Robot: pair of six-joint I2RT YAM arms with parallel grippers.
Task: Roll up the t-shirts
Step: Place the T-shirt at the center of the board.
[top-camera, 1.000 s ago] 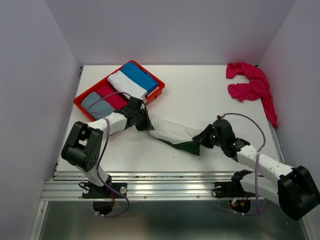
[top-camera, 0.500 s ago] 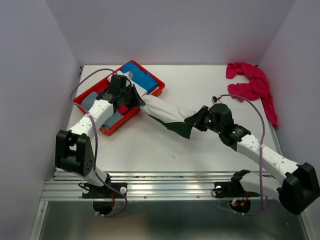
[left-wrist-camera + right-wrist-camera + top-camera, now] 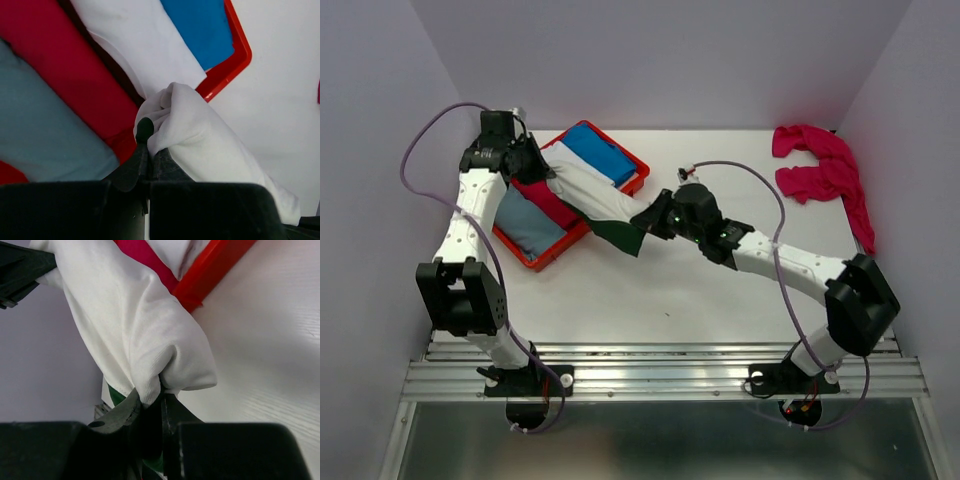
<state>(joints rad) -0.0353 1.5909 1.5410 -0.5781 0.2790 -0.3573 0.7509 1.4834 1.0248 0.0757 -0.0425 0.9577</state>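
Note:
A rolled cream-white t-shirt (image 3: 590, 195) with a dark green end hangs slanted in the air between my two grippers, over the red tray (image 3: 560, 250). My left gripper (image 3: 538, 165) is raised at the back left and shut on the roll's upper end (image 3: 200, 130); its jaws (image 3: 146, 137) pinch a bunched fold. My right gripper (image 3: 650, 220) is shut on the lower end, with white cloth (image 3: 135, 325) and a green strip (image 3: 115, 395) bulging past its jaws (image 3: 150, 400). A crumpled magenta-pink t-shirt (image 3: 820, 170) lies at the back right of the table.
The tray's rim (image 3: 235, 55) stands at the back left of the table. It holds rolled cloths side by side: blue (image 3: 200, 25), white (image 3: 135, 45), red-pink (image 3: 60, 65) and grey-blue (image 3: 40, 140). White walls close in the table on the left, back and right.
Both arms have carried the cream-white roll from the table's front middle back and left, up over the tray. The left arm has swung up to the back left corner; the right followed.

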